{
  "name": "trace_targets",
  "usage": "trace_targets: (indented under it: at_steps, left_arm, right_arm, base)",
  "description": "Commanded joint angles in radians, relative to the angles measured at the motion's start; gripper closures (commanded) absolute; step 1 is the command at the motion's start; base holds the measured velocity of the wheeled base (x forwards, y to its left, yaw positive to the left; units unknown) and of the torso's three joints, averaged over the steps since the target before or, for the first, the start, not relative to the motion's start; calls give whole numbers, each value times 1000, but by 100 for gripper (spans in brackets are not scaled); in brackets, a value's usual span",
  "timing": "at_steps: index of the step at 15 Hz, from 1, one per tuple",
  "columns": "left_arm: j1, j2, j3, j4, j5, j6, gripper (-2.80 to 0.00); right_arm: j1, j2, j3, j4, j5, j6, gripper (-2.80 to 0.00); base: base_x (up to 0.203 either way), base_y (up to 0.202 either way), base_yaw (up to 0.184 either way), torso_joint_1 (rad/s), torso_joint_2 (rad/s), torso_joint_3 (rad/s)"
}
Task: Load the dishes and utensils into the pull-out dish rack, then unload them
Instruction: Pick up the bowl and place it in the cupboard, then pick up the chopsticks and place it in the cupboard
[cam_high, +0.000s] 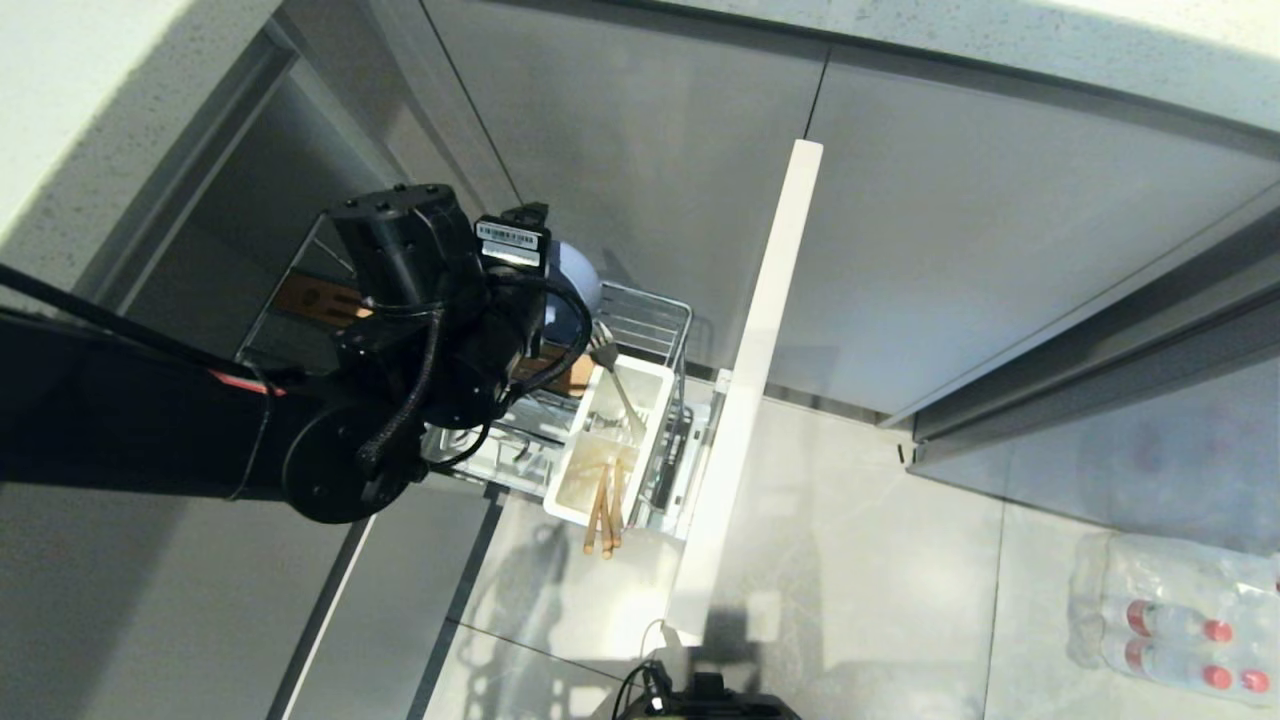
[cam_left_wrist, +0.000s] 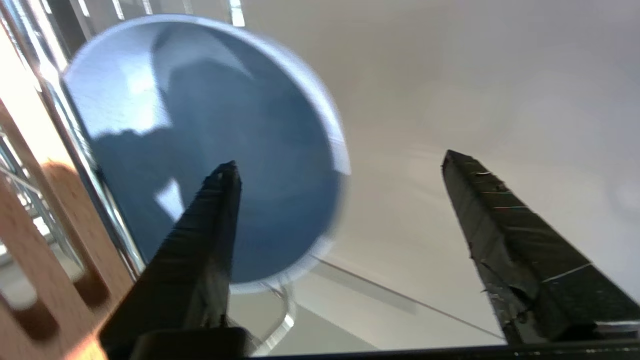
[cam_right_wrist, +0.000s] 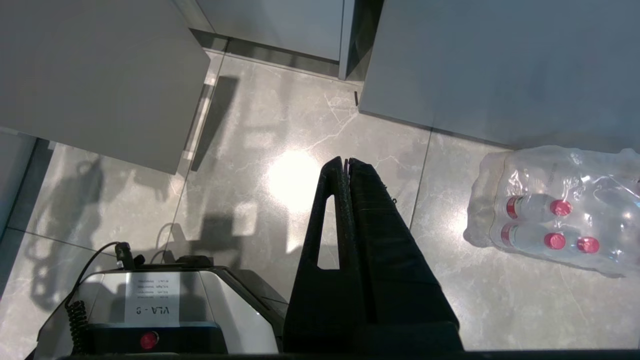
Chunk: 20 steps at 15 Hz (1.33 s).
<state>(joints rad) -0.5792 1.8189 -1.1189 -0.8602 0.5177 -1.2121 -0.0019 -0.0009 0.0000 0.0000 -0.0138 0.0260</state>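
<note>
Left gripper (cam_left_wrist: 340, 165) spread beside blue bowl (cam_left_wrist: 200, 150) (blurred) in dish rack (cam_high: 650, 330); arm hides most.

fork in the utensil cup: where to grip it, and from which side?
Grip the fork on the handle just under its tines, coming from above. It leans tines-up in the white utensil cup, so only that upper end clears the rim. The chopsticks sit at the cup's other end, apart. The left gripper is open.

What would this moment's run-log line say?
left gripper: open beside round periwinkle-blue bowl | bowl: in chrome wire dish rack | right gripper: shut, parked over floor
</note>
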Motion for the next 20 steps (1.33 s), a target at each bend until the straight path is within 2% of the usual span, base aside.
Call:
trace_targets:
  at_steps: [1,4,8,9,11,13,16,17,18,20]
  left_arm:
    - [-12,-59,-3,19,4,-7,-280]
    - [-46,-149,-5,112,5,-4,-280]
    - [-131,-248,-8,204,7,-3,-280]
    - [-161,-284,-8,219,12,-3,0]
    - [-204,-349,-16,267,6,15,0]
    - [-267,-390,-51,314,-11,87,0]
    - [-351,-412,-92,328,-14,317,0]
    - [-358,-414,-97,329,-15,331,0]
    - [-368,-416,-103,331,-16,391,0]
    - [-378,-416,-111,361,10,637,0]
  right_arm:
    - [0,1,0,0,0,0,0]
    - [0,1,0,0,0,0,0]
    - [-1,1,0,0,0,0,0]
    - [-1,1,0,0,0,1,0]
    - [0,1,0,0,0,0,0]
    - [0,1,0,0,0,1,0]
    - [-1,1,0,0,0,0,0]
    - [0,1,0,0,0,0,0]
    - [0,1,0,0,0,1,0]
    - [-1,1,0,0,0,1,0]
  base:
    - [0,0,0,0,0,0]
    - [0,0,0,0,0,0]
    - [0,0,0,0,0,0]
    - [0,0,0,0,0,0]
    - [0,0,0,0,0,0]
    - [0,0,0,0,0,0]
    - [0,0,0,0,0,0]
    - [0,0,0,0,0,0]
    - [0,0,0,0,0,0]
    - [0,0,0,0,0,0]
